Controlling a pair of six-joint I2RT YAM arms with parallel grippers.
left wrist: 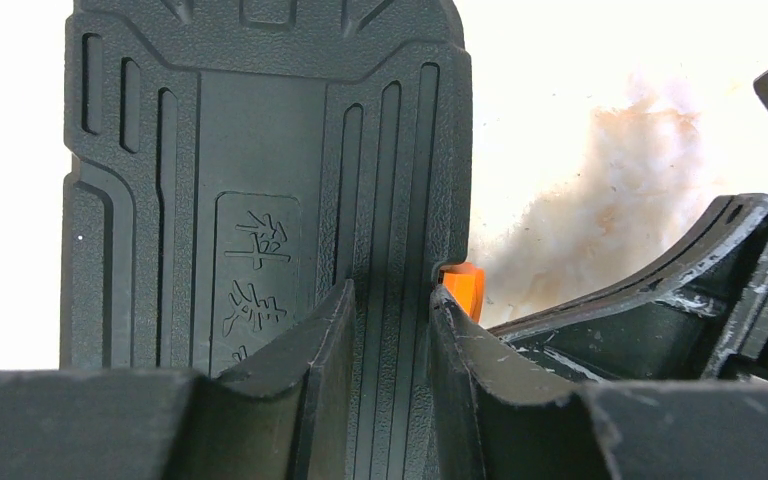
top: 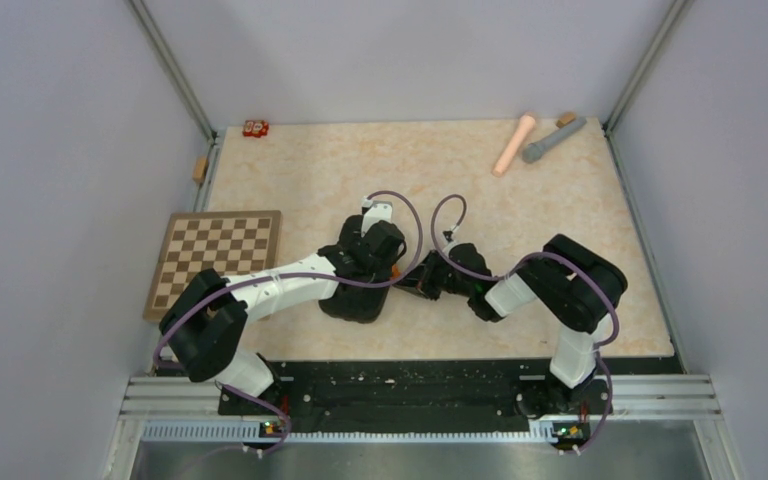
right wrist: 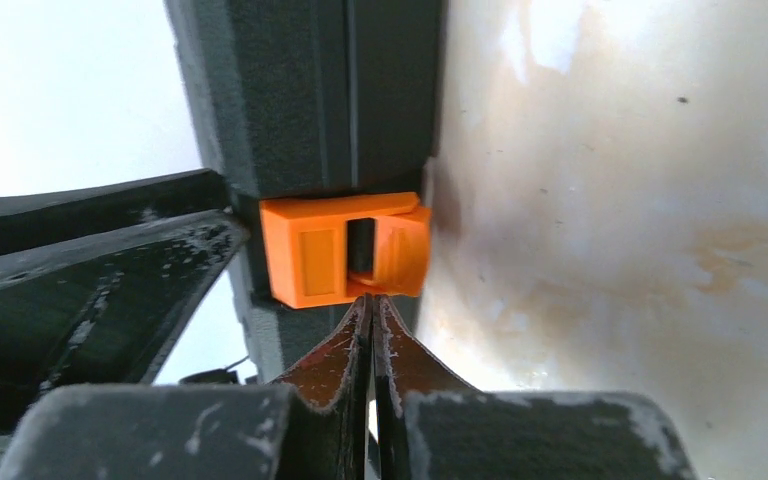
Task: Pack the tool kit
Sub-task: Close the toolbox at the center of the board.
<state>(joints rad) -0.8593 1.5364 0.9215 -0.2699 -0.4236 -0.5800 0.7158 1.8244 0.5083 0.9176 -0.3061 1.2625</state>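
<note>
Latch (right wrist: 345, 250) step: my right gripper (right wrist: 372, 300) has its fingers pressed together, tips touching the orange latch's lower edge, so I should push square toward the case (left wrist: 260, 150) seam and not skid off. My left gripper (left wrist: 390, 295) rests fingers apart on the lid, steadying the case mid table (top: 580, 200). Case is closed, so I can't see the contents.

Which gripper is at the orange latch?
The right gripper, shut, its tips against the orange latch of the case; the left gripper, open, sits over the case instead.
</note>
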